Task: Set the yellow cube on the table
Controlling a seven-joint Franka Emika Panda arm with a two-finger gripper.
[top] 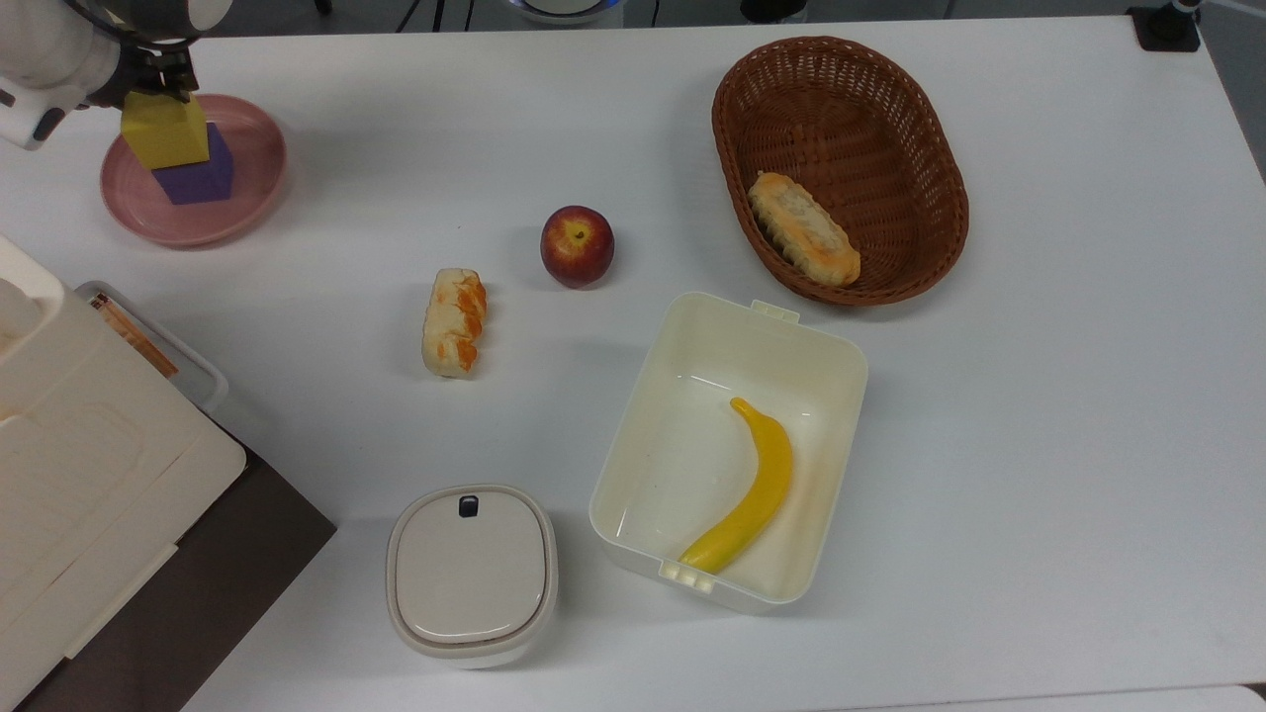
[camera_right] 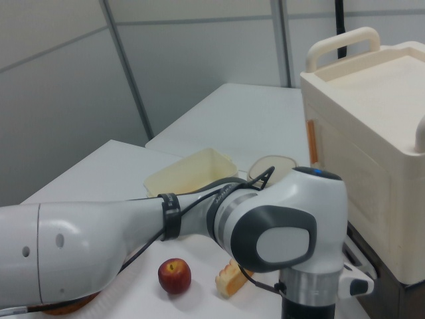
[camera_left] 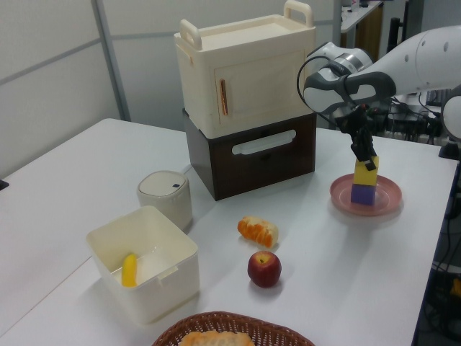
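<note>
- The yellow cube (top: 164,133) is matt and smooth-faced, as is the purple cube (top: 198,178) under it.
- The pink plate (top: 252,163) beneath them has a soft ceramic-like sheen.
- The table (top: 1039,396) is smooth, white, faintly glossy.
- The basket (top: 930,168), across the table from the plate, is rough brown wicker.
- The open box (top: 836,396) below the basket looks like glossy cream plastic.
- The apple (top: 577,245) shines; it may be plastic.

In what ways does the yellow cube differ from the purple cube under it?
The yellow cube is bright yellow and sits on top, with the gripper at it; the purple cube is violet, rests directly on the pink plate, and has nothing gripping it. Both are plain blocks of similar size.
</note>
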